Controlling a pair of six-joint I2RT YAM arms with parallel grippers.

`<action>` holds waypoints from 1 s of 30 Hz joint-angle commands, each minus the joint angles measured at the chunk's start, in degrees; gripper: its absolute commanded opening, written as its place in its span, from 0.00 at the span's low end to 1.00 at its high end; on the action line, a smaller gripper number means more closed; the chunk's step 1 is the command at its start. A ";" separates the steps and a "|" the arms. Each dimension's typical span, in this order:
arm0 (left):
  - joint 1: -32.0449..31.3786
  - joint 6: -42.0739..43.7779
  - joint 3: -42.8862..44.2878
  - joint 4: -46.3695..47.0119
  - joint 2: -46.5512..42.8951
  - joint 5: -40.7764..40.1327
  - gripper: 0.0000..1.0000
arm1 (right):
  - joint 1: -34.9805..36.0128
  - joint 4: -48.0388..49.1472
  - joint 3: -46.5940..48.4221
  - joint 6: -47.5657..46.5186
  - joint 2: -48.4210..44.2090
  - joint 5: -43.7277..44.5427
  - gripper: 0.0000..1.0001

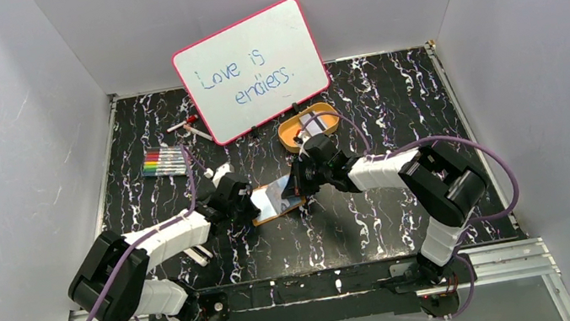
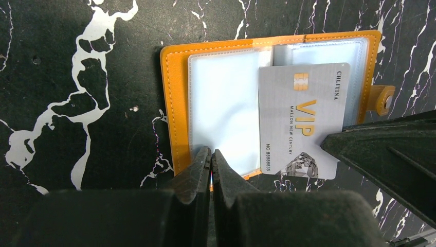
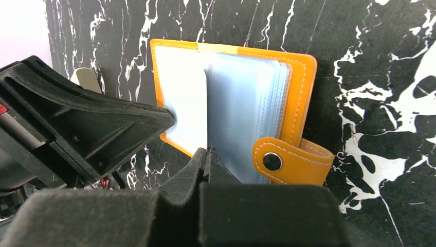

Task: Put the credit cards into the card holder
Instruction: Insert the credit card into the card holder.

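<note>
- The card holder [image 2: 175, 103] lies open on the black marbled table [image 1: 376, 219], roughly midway between the two arms. Its orange cover is face down and its clear sleeves face up.
- One credit card [image 2: 303, 123], silver with gold "VIP" lettering and a chip, rests over the holder's right-hand leaf in the left wrist view. Its top edge sits at the sleeve (whether it is already inside I cannot tell), and its lower end overhangs the holder's near edge.
- The left gripper [image 2: 211, 157] has its fingers pressed together. Their tips sit at the near edge of the holder's left half, where the clear sleeve meets the orange border.
- The right gripper [image 3: 206, 153] is also closed tight, and its tips meet the near edge of the bluish sleeve stack. In the left wrist view one of its fingers overlaps the card's lower right edge, but I cannot tell whether the card is pinched between them.
- The snap tab [image 3: 288, 160] sticks out from the holder's edge just beside the right gripper, unfastened.
- At the back of the table a pink-framed whiteboard [image 1: 251, 70] leans against the wall. An orange oval tray [image 1: 295, 133] sits near its right corner, and a row of markers [image 1: 165, 161] lies to the left, all well apart from the holder.
</note>
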 commanded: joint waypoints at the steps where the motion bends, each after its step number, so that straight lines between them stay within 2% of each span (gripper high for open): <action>1: 0.23 0.10 0.00 -1.79 0.55 -1.15 0.01 | -0.09 3.71 -0.30 1.10 0.94 -1.47 0.00; 20: 0.17 -0.51 -0.74 -1.02 0.64 -0.08 0.01 | -0.12 8.54 -1.71 5.54 4.23 -0.75 0.00; 30: 0.19 -0.59 -0.57 -0.93 0.73 0.01 0.01 | -0.05 9.79 -2.07 6.02 6.27 -3.73 0.00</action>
